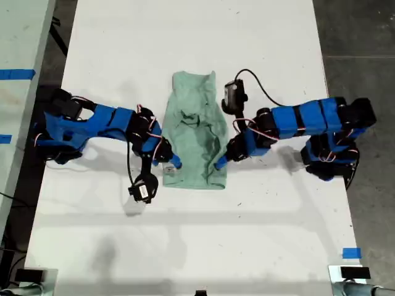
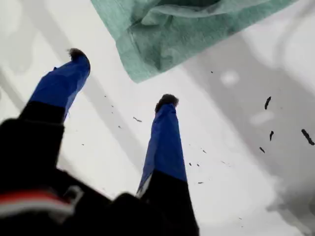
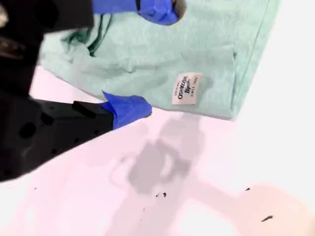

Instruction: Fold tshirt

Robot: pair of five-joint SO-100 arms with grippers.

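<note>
Exterior view: tshirt (image 1: 194,132) is lying mid-table (image 1: 247,234) as a narrow strip, so the lengthwise fold looks done. First wrist view: my first gripper (image 2: 122,77) is hovering wide open and empty, just short of the shirt's corner (image 2: 172,34). Second wrist view: my second gripper (image 3: 147,59) is straddling the hem beside the label (image 3: 187,89), jaws apart, nothing pinched. Next move probably needs both closing on the corners.

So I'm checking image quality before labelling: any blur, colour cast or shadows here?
Exterior view: sharp and evenly lit, with soft arm shadows on the table. First wrist view: motion-blurred; the tshirt looks smeared. Second wrist view: pinkish cast on the table, a grey shadow below the tshirt's label, which stays partly readable.
</note>
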